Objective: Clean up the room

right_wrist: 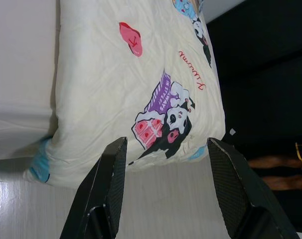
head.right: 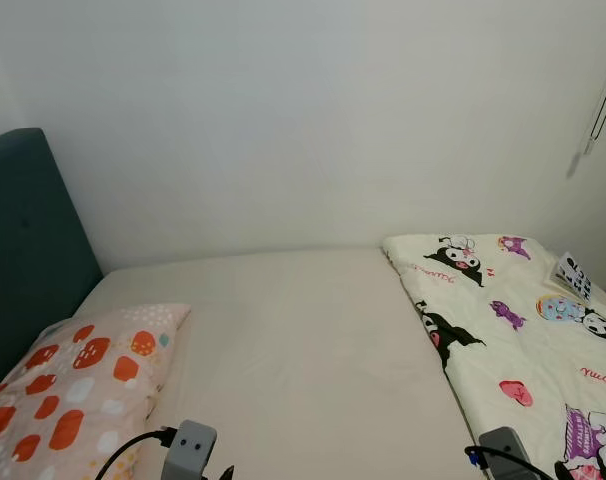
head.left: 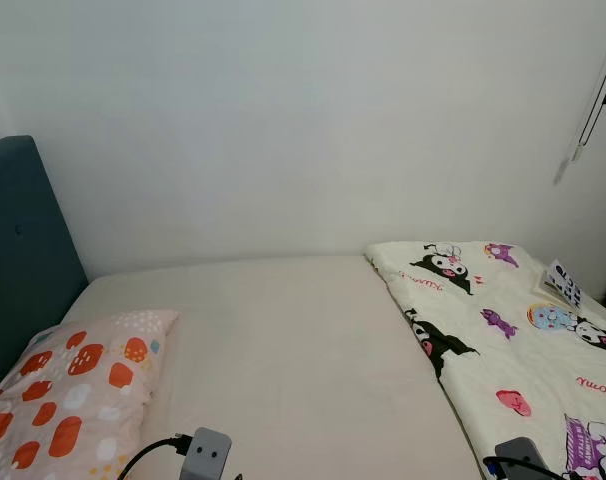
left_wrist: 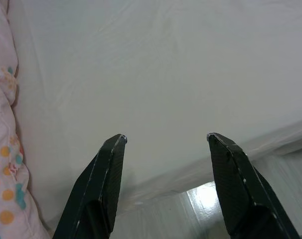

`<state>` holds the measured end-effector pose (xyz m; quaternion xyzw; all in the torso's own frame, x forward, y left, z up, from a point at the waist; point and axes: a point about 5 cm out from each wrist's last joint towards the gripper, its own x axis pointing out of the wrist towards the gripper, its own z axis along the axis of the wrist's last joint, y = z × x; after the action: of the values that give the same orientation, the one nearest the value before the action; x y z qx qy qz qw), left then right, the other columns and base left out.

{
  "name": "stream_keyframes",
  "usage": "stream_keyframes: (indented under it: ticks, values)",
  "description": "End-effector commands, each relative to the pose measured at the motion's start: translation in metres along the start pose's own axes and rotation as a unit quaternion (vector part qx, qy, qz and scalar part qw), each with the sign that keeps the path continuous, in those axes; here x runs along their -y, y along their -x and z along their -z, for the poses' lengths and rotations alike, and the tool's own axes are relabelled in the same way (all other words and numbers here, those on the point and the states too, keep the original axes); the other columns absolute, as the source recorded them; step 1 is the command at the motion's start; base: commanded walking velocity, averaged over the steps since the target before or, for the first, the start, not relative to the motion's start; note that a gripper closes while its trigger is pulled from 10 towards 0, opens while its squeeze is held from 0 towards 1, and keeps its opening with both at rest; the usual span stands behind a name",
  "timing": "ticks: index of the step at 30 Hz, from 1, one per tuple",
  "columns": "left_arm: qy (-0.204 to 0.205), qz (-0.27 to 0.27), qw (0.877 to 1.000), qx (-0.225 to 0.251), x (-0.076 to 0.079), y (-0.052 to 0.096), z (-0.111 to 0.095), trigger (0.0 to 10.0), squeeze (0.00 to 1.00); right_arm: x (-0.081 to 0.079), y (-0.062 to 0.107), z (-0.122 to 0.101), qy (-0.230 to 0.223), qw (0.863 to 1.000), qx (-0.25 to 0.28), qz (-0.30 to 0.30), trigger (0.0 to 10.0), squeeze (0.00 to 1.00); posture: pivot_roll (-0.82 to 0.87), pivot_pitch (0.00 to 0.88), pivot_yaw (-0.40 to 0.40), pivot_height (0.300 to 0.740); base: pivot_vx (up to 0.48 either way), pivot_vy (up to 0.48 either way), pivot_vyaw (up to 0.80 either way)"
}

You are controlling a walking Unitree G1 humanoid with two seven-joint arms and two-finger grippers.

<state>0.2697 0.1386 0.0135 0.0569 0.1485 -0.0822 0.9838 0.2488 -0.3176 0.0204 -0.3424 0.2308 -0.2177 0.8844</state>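
Observation:
A bed with a plain cream sheet [head.left: 283,350] lies before me. On its right half rests a folded cream blanket [head.left: 503,340] printed with cartoon characters. A pink pillow [head.left: 68,395] with orange and white spots sits at the left, beside the teal headboard [head.left: 18,260]. My left gripper [left_wrist: 166,142] is open above the sheet near the bed's front edge, next to the pillow [left_wrist: 4,164]. My right gripper [right_wrist: 166,144] is open over the blanket's front corner [right_wrist: 136,99], holding nothing. Both wrists [head.left: 208,455] [head.left: 518,455] show at the bottom of the eye views.
A white wall [head.left: 303,120] runs behind the bed. A small patterned item [head.left: 565,283] lies at the blanket's far right edge. Pale floor [right_wrist: 141,209] lies below the bed's front edge, with a dark area [right_wrist: 260,74] beyond the blanket.

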Motion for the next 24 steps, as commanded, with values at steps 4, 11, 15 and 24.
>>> stream_keyframes:
  ticks: [4,11,15,24]
  values:
    - [0.011,-0.001,1.0,-0.007,0.0012,0.0004,0.0037,10.0,0.0,0.0011,0.0006,0.0062,-0.003,1.0,-0.014,-0.003,10.0,0.0,-0.05,0.13,-0.022,0.74,0.0,0.0,0.0]
    - [0.011,-0.002,1.0,-0.006,0.0012,0.0002,0.0034,10.0,0.0,0.0013,-0.0005,0.0049,-0.003,1.0,-0.014,-0.003,10.0,0.0,-0.05,0.13,-0.023,0.74,0.0,0.0,0.0]
    - [0.011,-0.001,1.0,-0.006,0.0018,0.0001,0.0034,10.0,0.0,0.0015,-0.0008,0.0046,-0.003,1.0,-0.014,-0.003,10.0,0.0,-0.05,0.13,-0.021,0.74,0.0,0.0,0.0]
    - [0.011,0.0,1.0,-0.006,0.0024,-0.0004,0.0031,10.0,0.0,0.002,-0.0012,0.0046,-0.003,1.0,-0.015,-0.003,10.0,0.0,-0.05,0.129,-0.021,0.74,0.0,0.0,0.0]
